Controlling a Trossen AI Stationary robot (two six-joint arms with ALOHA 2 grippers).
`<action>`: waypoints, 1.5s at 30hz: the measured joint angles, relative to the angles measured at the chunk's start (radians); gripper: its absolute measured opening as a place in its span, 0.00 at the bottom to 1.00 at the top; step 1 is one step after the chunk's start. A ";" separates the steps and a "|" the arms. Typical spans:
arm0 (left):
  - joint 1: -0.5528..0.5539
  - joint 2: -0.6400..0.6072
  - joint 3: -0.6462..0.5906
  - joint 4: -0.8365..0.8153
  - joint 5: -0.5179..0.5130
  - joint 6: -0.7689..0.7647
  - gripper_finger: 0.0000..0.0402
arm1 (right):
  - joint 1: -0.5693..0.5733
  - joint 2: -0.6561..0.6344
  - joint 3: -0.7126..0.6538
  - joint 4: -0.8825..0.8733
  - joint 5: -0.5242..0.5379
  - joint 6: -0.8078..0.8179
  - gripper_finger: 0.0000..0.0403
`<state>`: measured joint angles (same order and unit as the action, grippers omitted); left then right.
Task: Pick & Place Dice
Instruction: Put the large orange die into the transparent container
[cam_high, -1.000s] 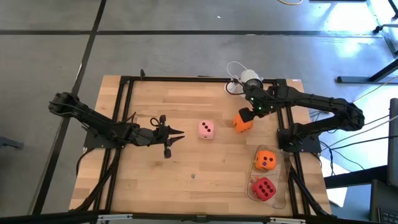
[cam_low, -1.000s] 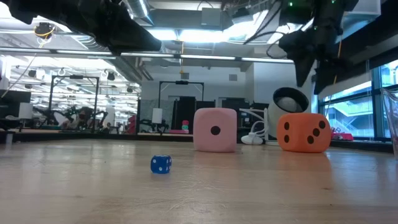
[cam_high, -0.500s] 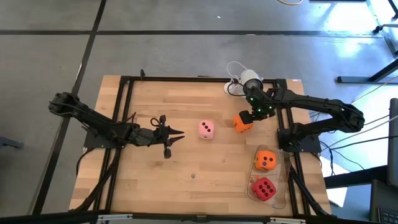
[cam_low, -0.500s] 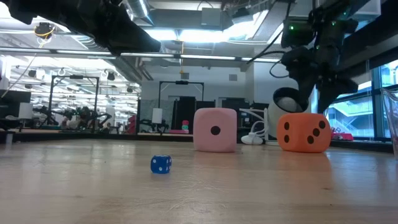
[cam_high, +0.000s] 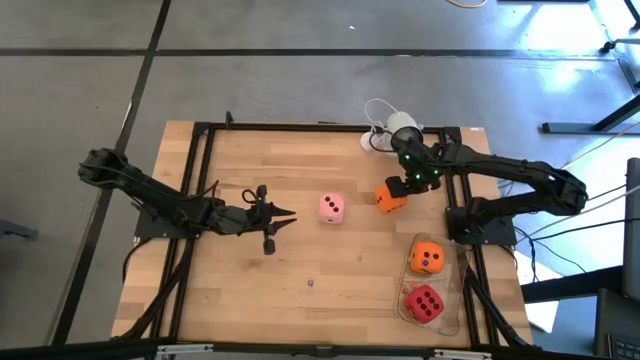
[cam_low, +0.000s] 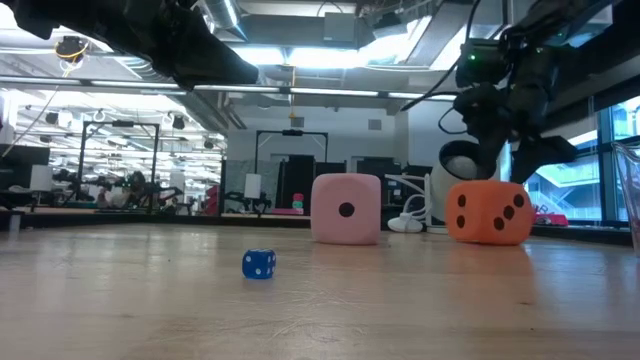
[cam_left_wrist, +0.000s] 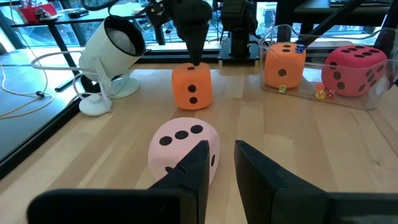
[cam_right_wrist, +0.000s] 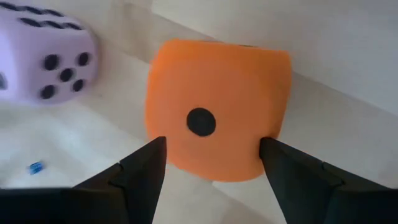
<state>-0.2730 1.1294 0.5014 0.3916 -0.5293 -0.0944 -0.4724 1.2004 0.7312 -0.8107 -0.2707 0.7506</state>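
Lowered since the earlier frame, the right hand (cam_high: 404, 186) now is just above the orange die (cam_high: 391, 197) right of centre, fingers wide, not gripping. Left hand (cam_high: 283, 217), fingers narrow and empty, waits left of the pink die (cam_high: 332, 208) on the bench (cam_high: 300, 260).

Hidden, cut or unclear parts

In the low view the right gripper (cam_low: 510, 150) covers part of the white lamp (cam_low: 466, 160), and the container (cam_low: 633, 190) is cut by the picture's edge. In the right wrist view the pink die (cam_right_wrist: 43, 59) is cut by the edge and blurred; the small blue die (cam_right_wrist: 35, 167) is too small to read. In the left wrist view the left gripper (cam_left_wrist: 222, 163) hides the lower part of the pink die, and the small things beside the red die (cam_left_wrist: 352, 67) in the container are too small to tell.
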 joint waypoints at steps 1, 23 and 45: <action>0.000 0.000 0.000 0.000 0.000 0.000 0.18 | 0.000 0.002 0.009 0.003 -0.016 0.000 0.65; 0.000 0.000 0.000 -0.001 0.000 0.000 0.16 | -0.071 0.005 0.046 -0.063 0.047 -0.082 0.65; 0.000 0.000 0.000 -0.004 0.000 0.001 0.16 | -0.051 0.003 -0.199 0.434 -0.193 0.154 0.65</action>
<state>-0.2730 1.1294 0.5014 0.3874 -0.5297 -0.0937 -0.5231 1.2030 0.5322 -0.3762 -0.4642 0.9043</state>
